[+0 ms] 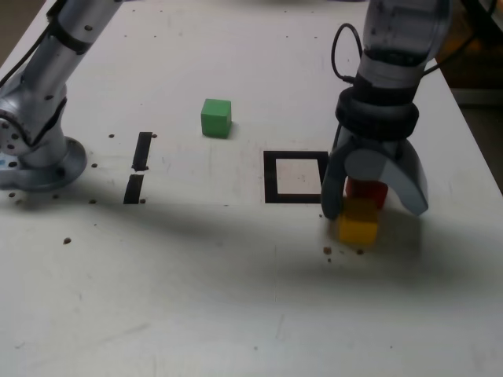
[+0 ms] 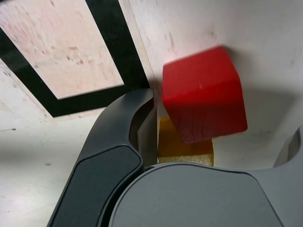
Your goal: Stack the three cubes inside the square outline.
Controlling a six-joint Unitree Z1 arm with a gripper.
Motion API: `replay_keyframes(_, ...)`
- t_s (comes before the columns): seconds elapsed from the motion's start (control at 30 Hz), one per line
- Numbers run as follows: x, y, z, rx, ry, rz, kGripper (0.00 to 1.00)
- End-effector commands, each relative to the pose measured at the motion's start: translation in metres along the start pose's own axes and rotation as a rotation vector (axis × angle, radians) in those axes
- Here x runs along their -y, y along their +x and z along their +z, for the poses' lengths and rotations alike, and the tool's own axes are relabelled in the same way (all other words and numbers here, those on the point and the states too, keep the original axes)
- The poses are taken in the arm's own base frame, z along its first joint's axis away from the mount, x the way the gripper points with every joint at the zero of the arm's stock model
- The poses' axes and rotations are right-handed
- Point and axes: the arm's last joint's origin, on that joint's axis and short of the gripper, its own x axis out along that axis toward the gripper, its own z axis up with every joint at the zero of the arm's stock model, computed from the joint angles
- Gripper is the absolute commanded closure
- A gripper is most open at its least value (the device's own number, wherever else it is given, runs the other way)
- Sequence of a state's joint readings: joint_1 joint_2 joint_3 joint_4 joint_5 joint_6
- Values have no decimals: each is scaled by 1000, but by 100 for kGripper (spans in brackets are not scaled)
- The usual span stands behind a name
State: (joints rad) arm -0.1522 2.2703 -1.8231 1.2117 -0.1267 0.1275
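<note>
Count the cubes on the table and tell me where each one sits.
3. The green cube sits alone behind the square outline. The red cube and yellow cube sit together outside the outline on the exterior view's right, between the open gripper's jaws.

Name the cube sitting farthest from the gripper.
The green cube, alone beyond the square outline; the red cube and yellow cube sit between the gripper's jaws.

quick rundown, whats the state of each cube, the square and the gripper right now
green cube: alone on the table, apart from the others, outside the outline
red cube: on the table, between the open jaws, outside the outline
yellow cube: on the table beside the red cube, not stacked
square outline: nothing inside it
gripper: open, lowered around the red cube
</note>
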Motion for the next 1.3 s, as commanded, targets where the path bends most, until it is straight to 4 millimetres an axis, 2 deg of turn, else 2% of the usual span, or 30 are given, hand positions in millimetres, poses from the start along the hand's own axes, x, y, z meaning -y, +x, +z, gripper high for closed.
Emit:
replay_keyframes(0.0, 8, -2, 0, 9, 2, 5, 1)
replay_keyframes(0.2, 14, -4, -2, 11, 1, 19, 1)
replay_keyframes(0.57, -9, -18, -23, 4, -52, 77, 1)
replay_keyframes(1.0, -22, -2, -11, -3, -63, 108, 8)
replay_keyframes(1.13, -24, 0, -8, -1, -64, 116, 18)
replay_keyframes(1.27, -26, 1, -7, -5, -73, 135, 41)
